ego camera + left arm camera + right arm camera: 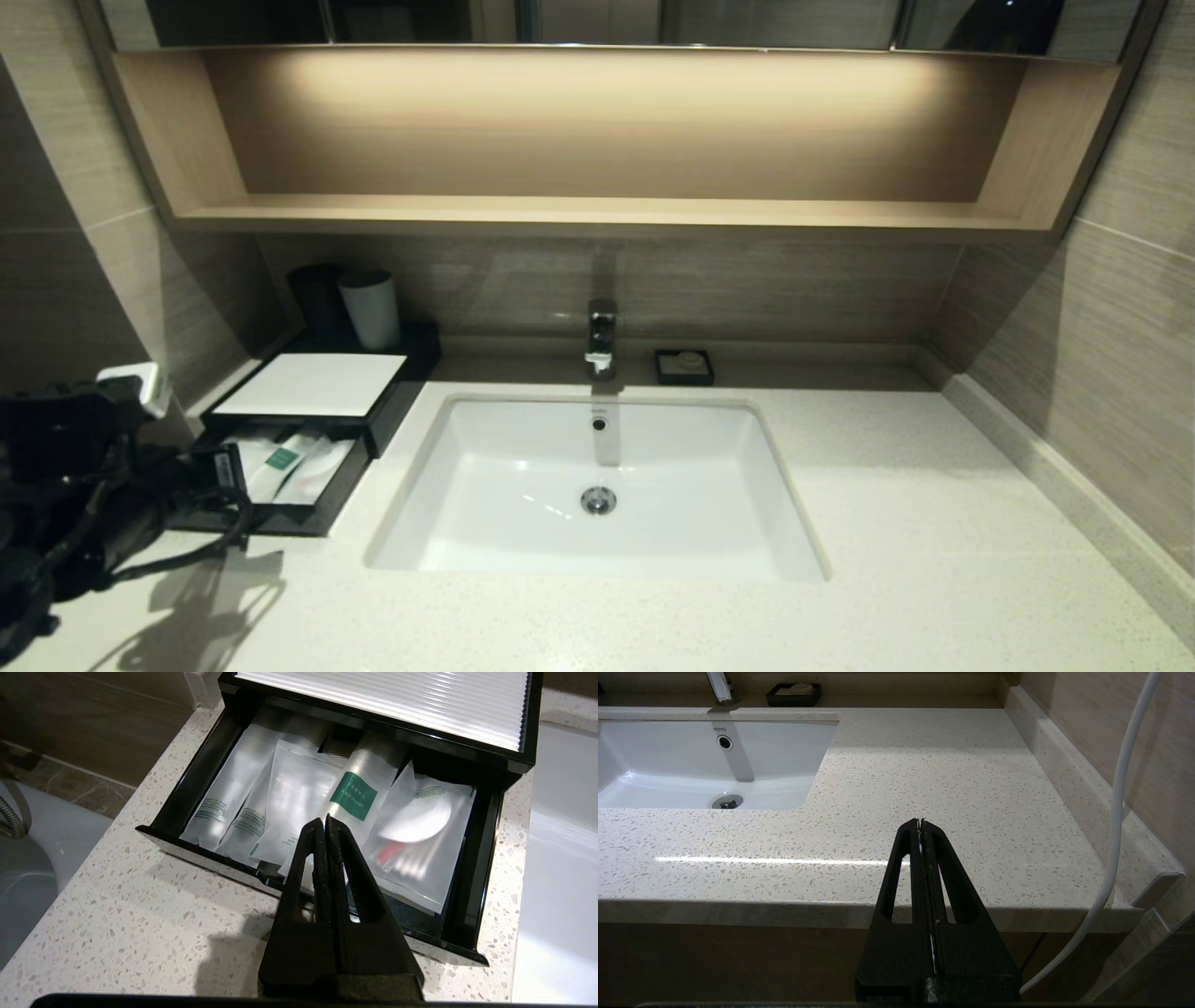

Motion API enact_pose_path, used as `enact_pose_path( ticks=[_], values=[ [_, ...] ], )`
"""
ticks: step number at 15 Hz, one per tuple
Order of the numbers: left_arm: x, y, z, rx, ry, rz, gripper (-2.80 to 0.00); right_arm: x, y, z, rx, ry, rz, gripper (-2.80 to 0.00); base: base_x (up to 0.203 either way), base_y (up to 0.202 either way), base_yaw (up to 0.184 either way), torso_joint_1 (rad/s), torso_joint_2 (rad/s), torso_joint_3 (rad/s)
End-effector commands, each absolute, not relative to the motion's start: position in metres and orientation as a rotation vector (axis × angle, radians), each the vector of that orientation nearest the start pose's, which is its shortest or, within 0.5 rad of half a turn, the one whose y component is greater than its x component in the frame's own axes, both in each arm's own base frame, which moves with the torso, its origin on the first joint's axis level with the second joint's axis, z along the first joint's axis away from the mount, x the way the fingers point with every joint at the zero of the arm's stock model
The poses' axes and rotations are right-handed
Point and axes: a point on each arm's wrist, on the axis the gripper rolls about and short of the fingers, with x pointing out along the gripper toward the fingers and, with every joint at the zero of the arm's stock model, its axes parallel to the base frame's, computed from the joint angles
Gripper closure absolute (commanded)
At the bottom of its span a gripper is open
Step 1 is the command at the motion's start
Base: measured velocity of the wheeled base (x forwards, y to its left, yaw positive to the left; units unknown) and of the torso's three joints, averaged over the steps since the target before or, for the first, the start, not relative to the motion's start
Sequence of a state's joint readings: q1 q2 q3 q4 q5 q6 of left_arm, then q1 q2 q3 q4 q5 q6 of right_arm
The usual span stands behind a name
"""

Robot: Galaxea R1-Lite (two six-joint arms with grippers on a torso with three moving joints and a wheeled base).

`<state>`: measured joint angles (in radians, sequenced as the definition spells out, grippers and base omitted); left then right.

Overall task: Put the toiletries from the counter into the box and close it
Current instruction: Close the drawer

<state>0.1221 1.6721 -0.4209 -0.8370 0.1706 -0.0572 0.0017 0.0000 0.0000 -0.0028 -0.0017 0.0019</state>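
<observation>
The black box (313,383) with its white top panel stands on the counter (934,560) left of the sink, its front drawer (322,509) pulled out. In the left wrist view the drawer (184,788) holds several wrapped toiletries: a stick with a green band label (357,791), two slim sticks (219,807) beside it, and a flat translucent packet (420,835). My left gripper (324,820) is shut and empty, its tips just over the drawer's front edge; it also shows in the head view (222,469). My right gripper (920,822) is shut and empty, at the counter's front edge right of the sink.
A white sink (597,485) with a faucet (602,336) fills the counter's middle. A small black soap dish (684,366) sits at the back. Two cups (369,308) stand behind the box. The wall runs close on the left. A white cable (1120,826) hangs by my right gripper.
</observation>
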Motion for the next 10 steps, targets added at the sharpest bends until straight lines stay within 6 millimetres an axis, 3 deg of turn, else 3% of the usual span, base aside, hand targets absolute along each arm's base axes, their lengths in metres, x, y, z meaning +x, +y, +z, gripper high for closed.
enact_pose_path(
  ticks=[1,10],
  values=[
    [0.244,0.033,0.118,-0.046,0.406,0.298,0.00,-0.023,0.000,0.075,0.002,-0.003,0.001,0.00,0.000,0.000,0.000,0.000,0.00,0.000],
    [0.217,0.025,0.128,-0.042,0.631,0.274,0.00,-0.023,0.000,0.075,0.002,-0.003,0.000,0.00,0.000,0.000,0.000,0.000,0.00,0.000]
  ],
)
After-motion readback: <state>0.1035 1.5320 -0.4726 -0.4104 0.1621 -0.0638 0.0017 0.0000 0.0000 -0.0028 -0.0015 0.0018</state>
